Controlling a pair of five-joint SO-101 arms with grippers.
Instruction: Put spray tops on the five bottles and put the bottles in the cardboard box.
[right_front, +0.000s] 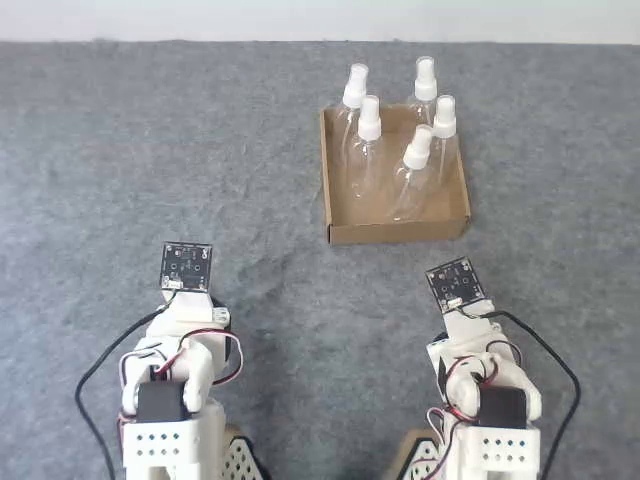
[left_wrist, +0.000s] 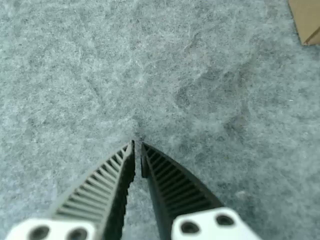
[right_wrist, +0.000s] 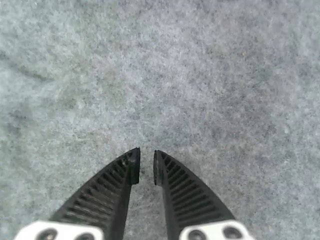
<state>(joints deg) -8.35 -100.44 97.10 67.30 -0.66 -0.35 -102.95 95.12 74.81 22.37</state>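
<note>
- The left arm (right_front: 170, 385) and right arm (right_front: 487, 395) sit side by side at the near edge of the table, each folded back over its base, with a black cable (right_front: 92, 385) looping out beside the left one.
- The left gripper (left_wrist: 137, 145) hangs just above the grey felt (left_wrist: 100, 65). Its two ribbed fingers (left_wrist: 107, 180) are closed tip to tip with nothing between them.
- The right gripper (right_wrist: 146, 152) is likewise low over the felt, well apart from the left gripper and to that gripper's right. Its fingers (right_wrist: 185, 190) are drawn together to a thin slit and hold nothing.
- Ahead of each gripper there is bare felt before anything else.
- The cardboard box (right_front: 395, 232) lies farther out, straight ahead of the right gripper and slightly to its left. From the left gripper it is ahead and well off to the right, and one corner of it (left_wrist: 306, 20) shows in the left wrist view.
- Five clear bottles stand upright inside the box, each with a white spray top on.
- The nearest bottle (right_front: 417, 147) stands about mid-box, toward the box's right wall.
- Behind it stand two more bottles, one on the left (right_front: 369, 118) and one on the right (right_front: 444, 116).
- Farthest from both grippers, two bottles (right_front: 355, 86) (right_front: 425, 78) stand against the back wall, their tops rising above the rim.
- The clear bodies are hard to make out against the cardboard floor, so I cannot tell whether the bottles touch one another.
</note>
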